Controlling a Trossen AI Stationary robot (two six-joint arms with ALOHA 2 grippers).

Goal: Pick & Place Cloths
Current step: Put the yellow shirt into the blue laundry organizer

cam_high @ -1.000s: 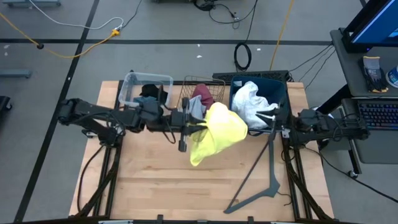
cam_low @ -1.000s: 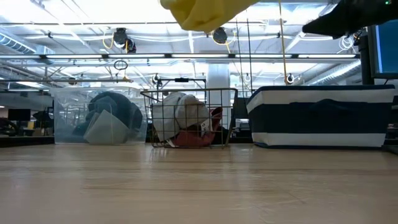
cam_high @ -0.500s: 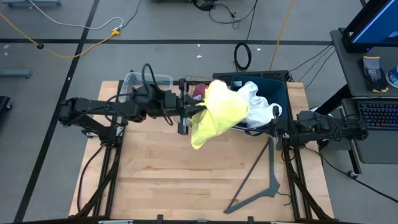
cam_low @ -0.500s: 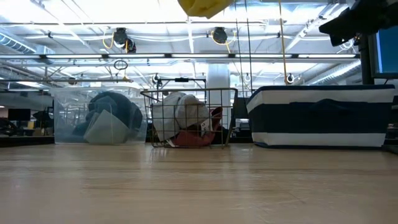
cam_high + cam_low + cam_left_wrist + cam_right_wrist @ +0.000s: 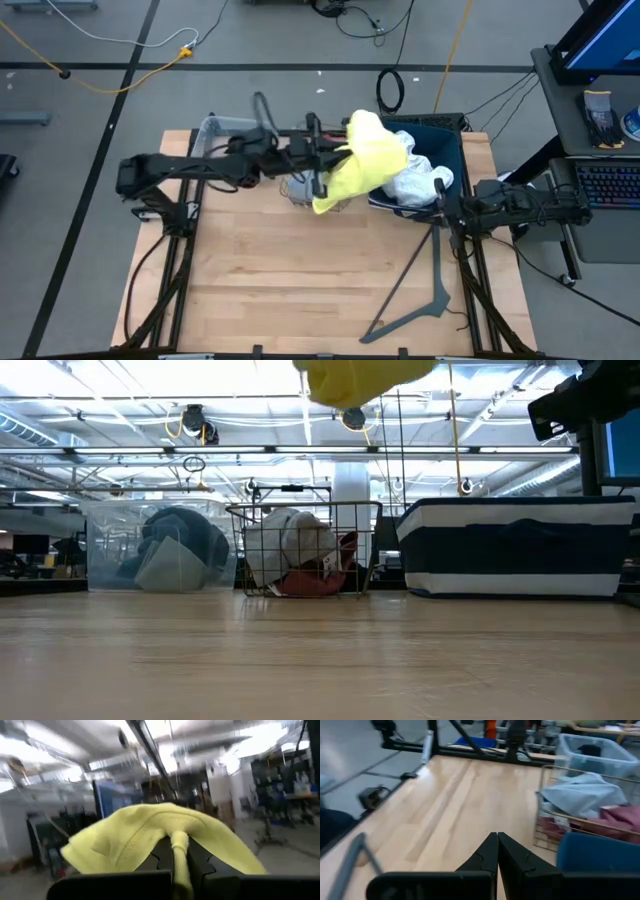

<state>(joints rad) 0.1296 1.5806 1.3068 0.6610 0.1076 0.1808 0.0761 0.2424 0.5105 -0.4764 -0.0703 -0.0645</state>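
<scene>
Above the worktop [image 5: 260, 280], the yellow cloth [image 5: 365, 165] hung lengthwise from the navy bin [image 5: 452, 150] toward the wire basket [image 5: 300, 550], pinched in the left gripper's [image 5: 322, 172] jaws, while the right gripper [image 5: 443, 208] waited with jaws closed, empty.

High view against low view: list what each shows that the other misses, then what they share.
Only the high view shows the left tool shut on the yellow cloth, the white cloth in the blue bin, the grey bar and the right tool, shut and empty.

Only the low view shows the teal cloth in the clear bin.

Both show the yellow cloth aloft, the wire basket and the blue bin.
</scene>
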